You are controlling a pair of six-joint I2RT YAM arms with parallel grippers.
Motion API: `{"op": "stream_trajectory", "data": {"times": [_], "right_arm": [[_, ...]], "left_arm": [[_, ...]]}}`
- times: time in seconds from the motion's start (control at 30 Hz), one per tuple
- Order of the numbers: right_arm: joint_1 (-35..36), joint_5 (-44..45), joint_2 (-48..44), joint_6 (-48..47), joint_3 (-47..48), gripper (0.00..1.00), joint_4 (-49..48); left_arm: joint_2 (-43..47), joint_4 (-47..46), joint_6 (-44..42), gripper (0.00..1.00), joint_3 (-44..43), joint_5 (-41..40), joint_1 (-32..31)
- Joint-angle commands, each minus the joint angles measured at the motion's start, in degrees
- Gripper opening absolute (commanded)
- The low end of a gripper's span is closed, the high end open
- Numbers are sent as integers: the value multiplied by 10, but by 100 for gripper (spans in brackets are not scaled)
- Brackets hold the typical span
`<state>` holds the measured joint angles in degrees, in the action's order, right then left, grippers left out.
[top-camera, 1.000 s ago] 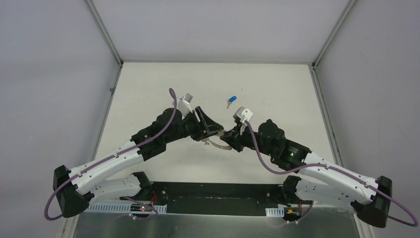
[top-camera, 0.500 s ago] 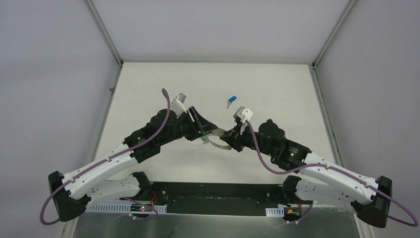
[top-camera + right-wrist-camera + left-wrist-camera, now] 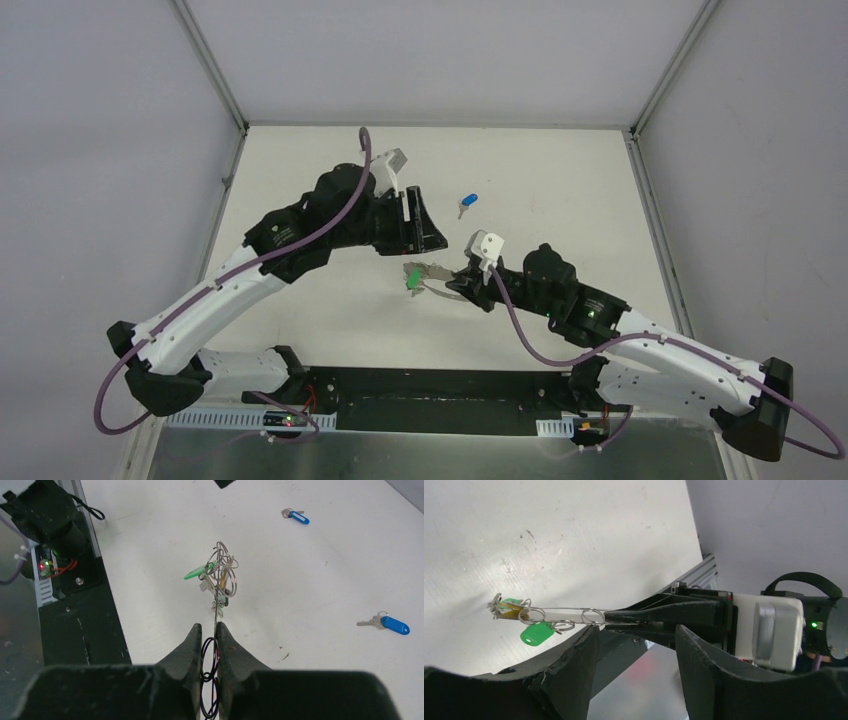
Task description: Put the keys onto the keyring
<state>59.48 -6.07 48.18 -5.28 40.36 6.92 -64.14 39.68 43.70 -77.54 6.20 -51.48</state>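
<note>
right gripper: pinching the keyring by the near part of its wire, fingers pressed together on it; holding the loop out ahead, evidently presenting it as a steady target for threading.
keyring: hanging off the table, showing edge-on in both wrist views; reaching from the pinch toward the left gripper.
green-tagged key: dangling under the loop from a small ring, already riding the wire.
yellow-orange tag: bunching at the far tip of the loop beside another green tag; keys overlapping there, so counting them exactly not being possible, perhaps three or four.
small split rings: sitting along the wire between that bunch and the pinch.
left gripper: standing spread and carrying nothing; hovering just beside the loop, looking along it, judged free for fetching another key.
blue-tagged key: lying loose on the table, well apart from the loop, waiting for pickup.
second blue-tagged key: lying loose further off in the right wrist view; not showing in the overhead view.
stage: judging as partway, some keys hanging on the loop and two lying off it.
next move: calling for the left gripper closing on a blue-tagged key while the loop is being held in place.
risk: thin wire twisting in the pinch; tiny key heads offering little to grab.
</note>
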Motion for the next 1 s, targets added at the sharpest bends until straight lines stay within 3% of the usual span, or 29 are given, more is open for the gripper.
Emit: {"op": "stream_trajectory", "data": {"times": [0.0,0.2,0.53,0.77,0.97], "right_arm": [[-1,-40,-31,-103,-10,0,-16],[0,-52,-49,-157,-24,0,-7],[-1,-124,-51,-172,-28,0,-8],[-1,-133,-52,-172,-26,0,-8],[-1,-123,-51,-165,-25,0,-8]], "left_arm": [[-56,120,-78,59,-67,85,32],[-94,126,-73,59,-63,191,73],[-92,32,-40,59,23,277,90],[-95,-11,-23,59,58,294,91],[-104,-32,-6,49,67,327,91]]}}
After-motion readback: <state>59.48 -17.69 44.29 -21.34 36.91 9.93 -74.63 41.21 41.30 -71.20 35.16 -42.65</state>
